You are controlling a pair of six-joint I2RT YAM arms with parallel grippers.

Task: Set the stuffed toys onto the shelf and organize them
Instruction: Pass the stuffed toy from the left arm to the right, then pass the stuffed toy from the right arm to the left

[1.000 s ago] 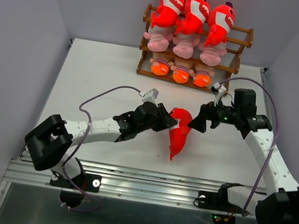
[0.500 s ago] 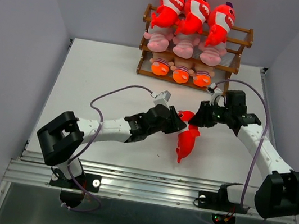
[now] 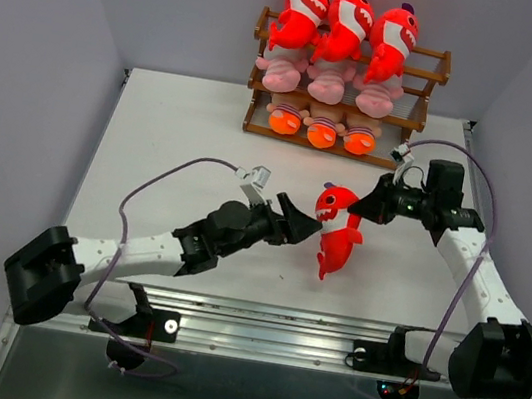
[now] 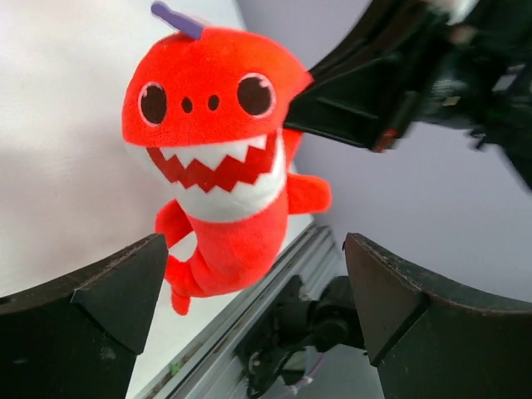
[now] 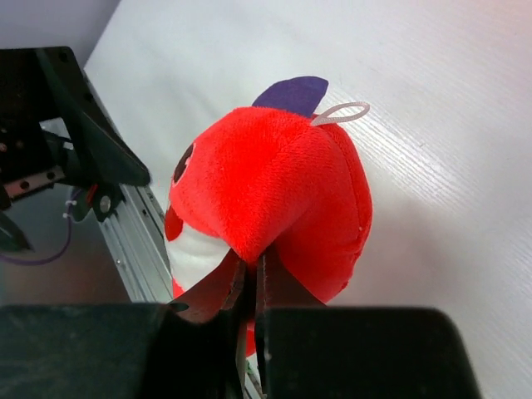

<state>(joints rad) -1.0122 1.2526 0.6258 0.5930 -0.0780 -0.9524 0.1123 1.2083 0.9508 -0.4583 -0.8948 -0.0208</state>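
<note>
A red shark toy (image 3: 337, 233) with a white toothy mouth hangs above the table's middle. My right gripper (image 3: 359, 206) is shut on the back of its head, pinching the plush (image 5: 274, 208). My left gripper (image 3: 305, 222) is open just left of it, fingers apart with nothing between them; the shark (image 4: 218, 158) faces its camera. The brown wooden shelf (image 3: 425, 75) stands at the back, with three red sharks (image 3: 345, 25) on top, pink striped toys (image 3: 327, 78) on the middle tier and orange-footed dolls (image 3: 322, 129) on the bottom.
The white table (image 3: 175, 135) is bounded by grey walls on both sides and at the back. A metal rail (image 3: 255, 330) runs along the near edge where both arm bases are bolted. Cables loop above each arm.
The shark passed from my left gripper to my right. The right gripper shut on its head, the left opened and rose a little, and the shark now hangs upright.
</note>
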